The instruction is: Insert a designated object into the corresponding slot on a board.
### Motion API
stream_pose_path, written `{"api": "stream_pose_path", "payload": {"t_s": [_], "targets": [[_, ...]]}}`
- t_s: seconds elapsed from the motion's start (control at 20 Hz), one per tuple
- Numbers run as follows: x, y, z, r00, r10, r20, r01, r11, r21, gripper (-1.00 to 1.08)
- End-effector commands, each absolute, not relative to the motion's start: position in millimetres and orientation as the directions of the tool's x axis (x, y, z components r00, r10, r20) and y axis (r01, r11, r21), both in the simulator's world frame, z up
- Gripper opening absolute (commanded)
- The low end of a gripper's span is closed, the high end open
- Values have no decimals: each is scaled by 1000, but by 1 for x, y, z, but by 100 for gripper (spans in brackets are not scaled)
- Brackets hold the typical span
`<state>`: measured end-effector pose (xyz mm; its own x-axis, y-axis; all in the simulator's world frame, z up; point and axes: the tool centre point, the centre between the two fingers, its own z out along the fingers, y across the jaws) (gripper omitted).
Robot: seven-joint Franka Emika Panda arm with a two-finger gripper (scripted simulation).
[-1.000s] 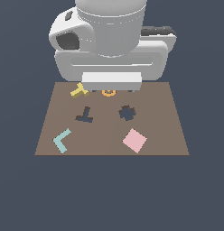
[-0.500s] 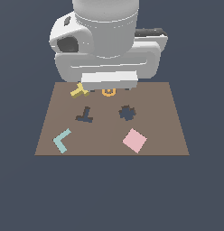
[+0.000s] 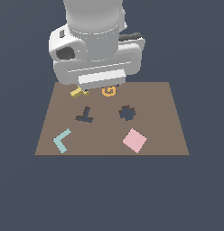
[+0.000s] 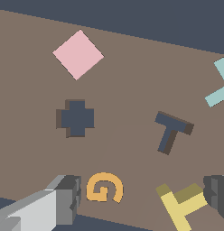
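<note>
The yellow T-shaped block (image 3: 78, 93) lies on the brown board (image 3: 159, 126) at its far edge, partly hidden under my hand (image 3: 98, 67). In the wrist view the yellow T-shaped block (image 4: 182, 206) lies flat beside one finger (image 4: 217, 191). My gripper (image 4: 142, 195) is open and empty above the board, and its other finger (image 4: 64, 200) is beyond the orange G. The dark T-shaped slot (image 3: 85, 116) is just in front of the block and also shows in the wrist view (image 4: 171, 131). In the exterior view the fingertips just show below my hand.
An orange G-shaped ring (image 3: 108, 91) lies next to the yellow block and shows between the fingers in the wrist view (image 4: 104, 187). A dark cross-like cutout (image 3: 127, 113), a pink square (image 3: 134, 140) and a light-blue L-shaped piece (image 3: 62, 140) are on the board.
My hand has turned and shifted a little toward the exterior view's left, over the yellow block. The pieces on the board have not moved.
</note>
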<state>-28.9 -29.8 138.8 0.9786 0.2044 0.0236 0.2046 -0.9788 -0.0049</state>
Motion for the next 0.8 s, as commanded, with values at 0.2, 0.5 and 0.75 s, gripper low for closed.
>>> {"api": "stream_pose_path", "payload": {"t_s": [0.2, 0.5, 0.75], "targets": [[-54, -57, 111, 938, 347, 17, 347, -938, -3, 100], [-73, -86, 86, 883, 469, 10, 469, -883, -2, 100], [-82, -105, 70, 841, 541, 6, 541, -841, -1, 100]]}}
